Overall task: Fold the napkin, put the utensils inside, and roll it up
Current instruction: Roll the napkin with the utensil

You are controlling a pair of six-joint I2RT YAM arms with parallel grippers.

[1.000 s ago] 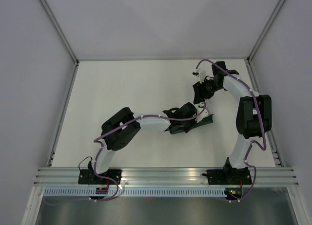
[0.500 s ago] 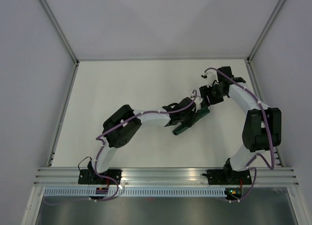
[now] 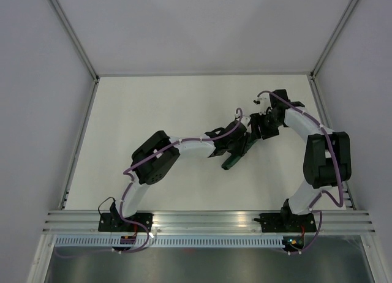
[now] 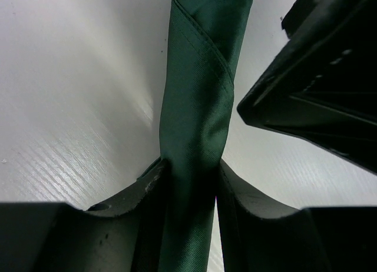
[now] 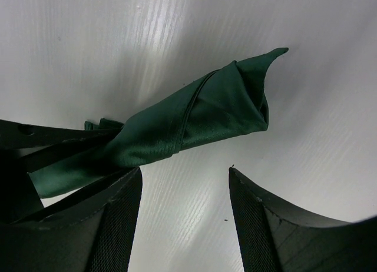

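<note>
The napkin (image 4: 197,107) was a tight green roll running forward from between the left gripper's (image 4: 189,175) fingers, which pinched it from both sides partway along its length. Its other end, with a loose pointed corner, sat just ahead of the right gripper (image 5: 185,181). That gripper's jaws stood spread with nothing between them, over the white table (image 5: 306,125). No utensil showed in any view, so it could not be told whether one was wrapped inside.

The rolling looked nearly done, and the step in hand seemed to be securing and settling the roll. To do it well, the left pinch probably needed to hold just firmly enough that the wraps did not slacken. The right gripper would do best to close across the body of the roll just behind the pointed corner, not on the tip itself. Turning the outer flap's edge underneath before letting go should help the roll stay shut.
</note>
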